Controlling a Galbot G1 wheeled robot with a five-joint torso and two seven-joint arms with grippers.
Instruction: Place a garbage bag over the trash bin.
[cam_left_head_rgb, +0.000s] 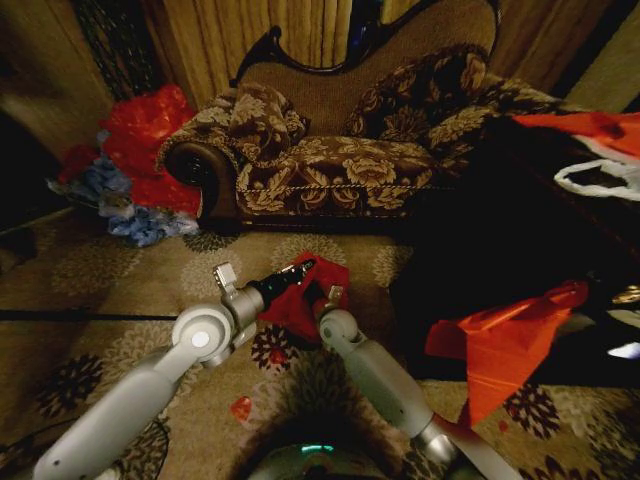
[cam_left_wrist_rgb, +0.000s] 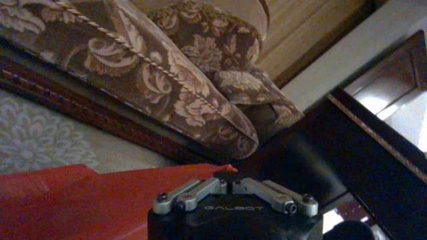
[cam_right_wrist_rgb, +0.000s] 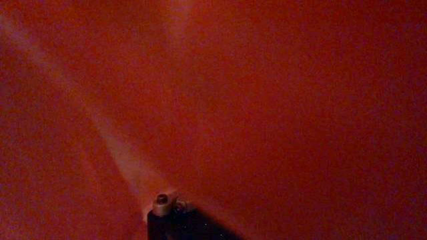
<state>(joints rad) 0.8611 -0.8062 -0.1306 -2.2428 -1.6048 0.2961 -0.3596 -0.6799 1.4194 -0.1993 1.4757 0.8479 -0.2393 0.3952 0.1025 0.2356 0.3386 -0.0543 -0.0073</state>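
The garbage bag, glossy red and crinkled, hangs low over the patterned carpet between my two arms. My left gripper is shut on a corner of the garbage bag, with its black body reaching in from the left. My right arm comes in from the right, and its gripper is tucked into the bag. In the right wrist view, red plastic lies close against that gripper, with one finger poking up. The trash bin is hidden.
A floral sofa stands just behind. A heap of red and blue bags lies at its left end. A larger orange-red bag and a white bag rest on dark furniture at the right. Red scraps dot the carpet.
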